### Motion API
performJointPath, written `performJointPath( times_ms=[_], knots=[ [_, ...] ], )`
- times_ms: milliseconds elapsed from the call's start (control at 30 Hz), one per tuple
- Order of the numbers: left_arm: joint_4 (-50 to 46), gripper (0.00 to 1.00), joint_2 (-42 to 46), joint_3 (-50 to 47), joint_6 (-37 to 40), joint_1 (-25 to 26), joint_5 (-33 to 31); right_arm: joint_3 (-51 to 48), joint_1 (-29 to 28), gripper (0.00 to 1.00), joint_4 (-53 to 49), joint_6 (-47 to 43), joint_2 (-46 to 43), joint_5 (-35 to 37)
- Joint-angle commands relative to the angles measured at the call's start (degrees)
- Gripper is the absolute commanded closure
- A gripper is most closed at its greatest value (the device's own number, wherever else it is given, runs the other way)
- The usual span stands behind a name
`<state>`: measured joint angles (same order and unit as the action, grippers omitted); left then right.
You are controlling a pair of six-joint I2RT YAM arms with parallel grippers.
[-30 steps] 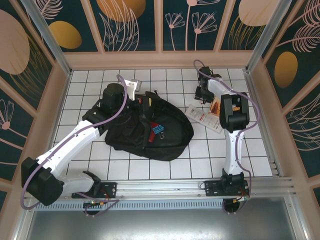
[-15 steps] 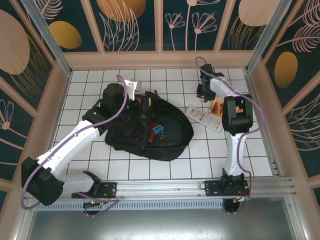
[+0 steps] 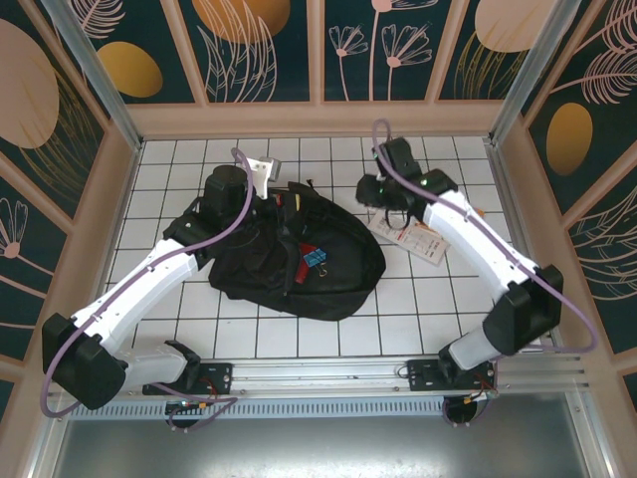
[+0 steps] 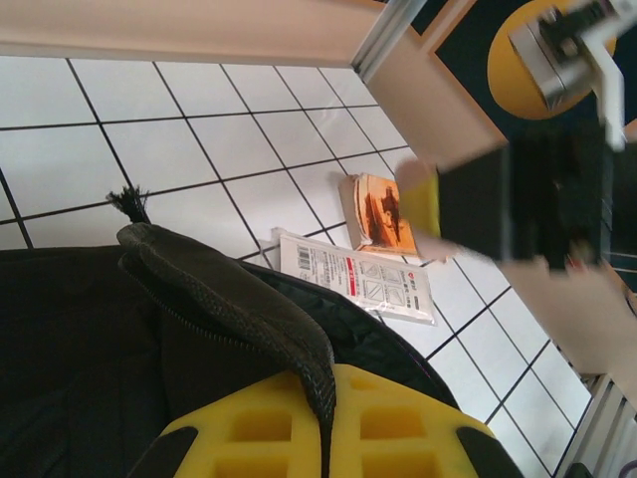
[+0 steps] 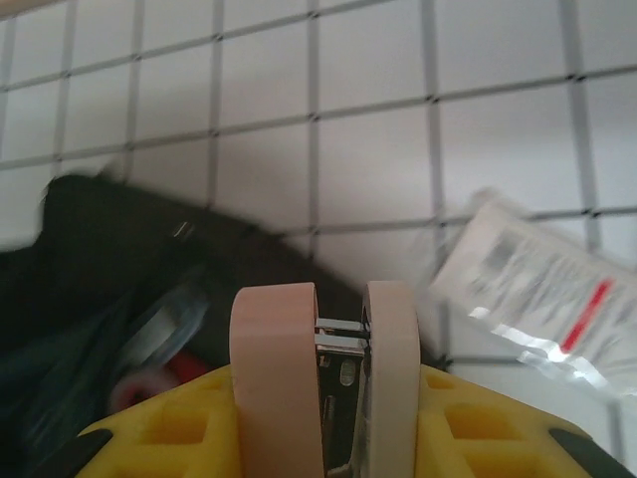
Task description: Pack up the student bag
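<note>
Top external view has the student bag lying on the white tiled table, left of centre between the two arms, with a blue cube showing at its middle and a flat printed packet just beside its right edge. Left wrist view shows the left gripper closed tight on the bag's woven rim, which stands up as a ridge. Right wrist view shows the right gripper, its yellow fingers holding a small pale pink item with metal in its middle, above the bag's edge near the packet.
</note>
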<state>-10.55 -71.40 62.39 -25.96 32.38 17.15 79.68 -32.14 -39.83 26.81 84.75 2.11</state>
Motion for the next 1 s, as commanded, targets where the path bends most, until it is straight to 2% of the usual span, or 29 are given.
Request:
performJointPath(
  times_ms=[0, 233, 467, 700, 800, 900, 967],
  knots=[
    [1.1, 1.0, 1.1, 4.4, 0.0, 0.2, -1.2, -6.2, -4.0, 0.66, 3.0, 5.7, -2.1, -4.2],
    [-2.7, 1.0, 0.7, 8.9, -0.1, 0.2, -1.2, -10.0, -12.4, 0.65, 12.1, 11.0, 1.5, -7.2],
    [-4.1, 1.0, -0.1, 11.4, -0.8, 0.2, 0.4, -2.7, -13.6, 0.63, 15.4, 15.1, 10.7, -10.6],
    [-2.3, 1.0, -0.7, 11.8, -2.2, 0.2, 2.5, 5.3, -13.6, 0.56, 19.9, 25.6, 20.6, -16.0],
    [-2.2, 1.0, -0.9, 12.4, -2.3, 0.2, 3.0, 8.3, -13.5, 0.49, 21.2, 29.8, 23.9, -17.0],
    [-2.7, 1.0, -1.0, 13.0, -1.8, 0.2, 3.0, 9.5, -13.7, 0.36, 22.6, 32.1, 25.4, -17.6],
    [-3.1, 1.0, -1.1, 13.3, -1.5, 0.2, 2.9, 9.4, -13.7, 0.33, 23.3, 32.5, 25.3, -17.8]
  ],
)
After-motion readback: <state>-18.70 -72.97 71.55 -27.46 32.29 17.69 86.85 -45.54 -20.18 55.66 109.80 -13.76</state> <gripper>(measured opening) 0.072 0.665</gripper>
